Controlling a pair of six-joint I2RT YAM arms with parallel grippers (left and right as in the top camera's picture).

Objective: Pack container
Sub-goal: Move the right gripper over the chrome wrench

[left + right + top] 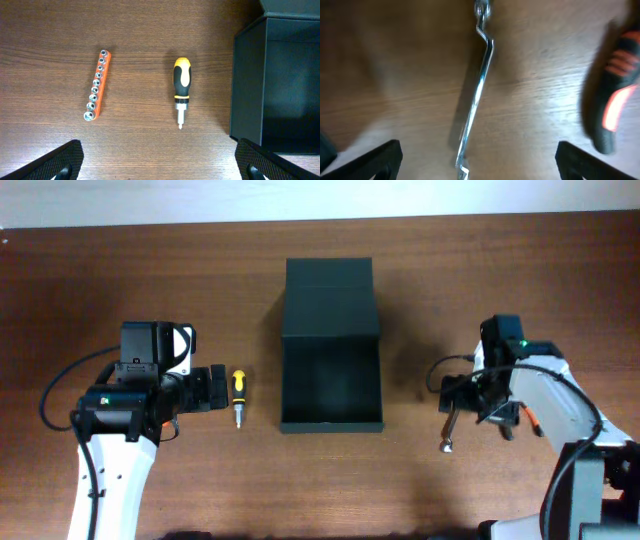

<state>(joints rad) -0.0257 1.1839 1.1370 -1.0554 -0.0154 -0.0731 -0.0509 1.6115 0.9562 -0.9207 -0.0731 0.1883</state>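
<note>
Your left jaws stand wide apart and hold nothing. In the left wrist view one ribbed black fingertip shows in each lower corner, with only bare bench between them. Just beyond the gap lies a stubby screwdriver with a black and yellow handle, its bit pointing back toward your jaws. To its left, well apart, an orange socket rail lies at a slight slant with its row of chrome sockets. To the screwdriver's right stands the near wall of the container, apart from the tool.

Your right jaws are also spread wide, with a dark fingertip in each lower corner of the right wrist view. That view is blurred. A slim chrome offset wrench lies on the bench in the gap, running lengthwise away from the jaws. Neither fingertip is closed on it, and you cannot tell from the blur whether anything touches it. At the right edge is a black tool with orange markings, too smeared to name.

From overhead, the container sits at mid-bench between your two arms. It is open, its flap lid is folded back on the far side and its dark interior shows. The screwdriver lies to its left, just off your left jaws. The wrench lies to its right, below your right jaws.
</note>
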